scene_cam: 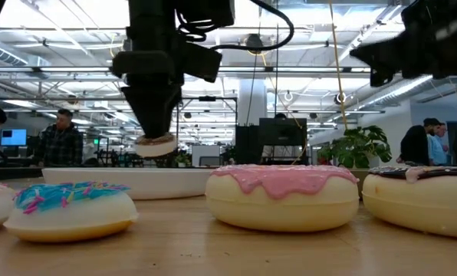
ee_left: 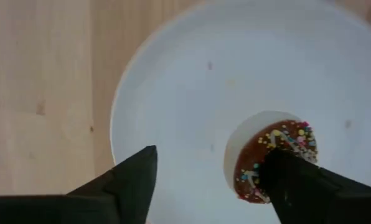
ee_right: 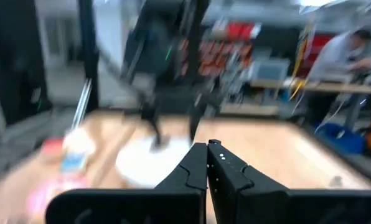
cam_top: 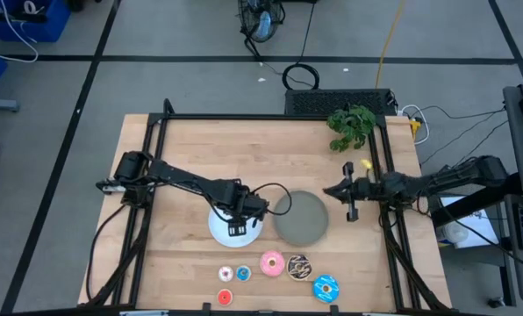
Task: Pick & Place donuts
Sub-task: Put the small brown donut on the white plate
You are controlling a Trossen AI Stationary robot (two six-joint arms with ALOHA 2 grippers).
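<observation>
Now, step in hand: the brown donut (ee_left: 274, 160) is being delivered to the white plate (cam_top: 219, 230).
Left gripper (cam_top: 236, 230): hangs over the white plate's right part; in the wrist view its fingers stand well apart, one of them against the brown donut, but the donut hangs in the air at the fingertips, so I judge it still held.
Brown donut: tiny ring, chocolate icing with coloured sprinkles, pale base; in the low view it (scene_cam: 155, 145) sits at the fingertips, just above the plate rim.
Why there: the gripper points straight down over the plate, which suits a clean drop.
Right gripper (cam_top: 352, 191): moves at the table's right, beside the grey plate (cam_top: 301, 218), fingers pressed together and holding nothing.
Other donuts: in a row near the front edge — white (cam_top: 225, 275), small blue (cam_top: 243, 273), pink (cam_top: 272, 262), chocolate-sprinkled (cam_top: 297, 266), blue-iced (cam_top: 325, 287); red (cam_top: 225, 298) nearest the edge.
Pink donut (scene_cam: 282, 195): glossy icing dripping over a cream body.
Progress: judged early; six donuts off the plates.
</observation>
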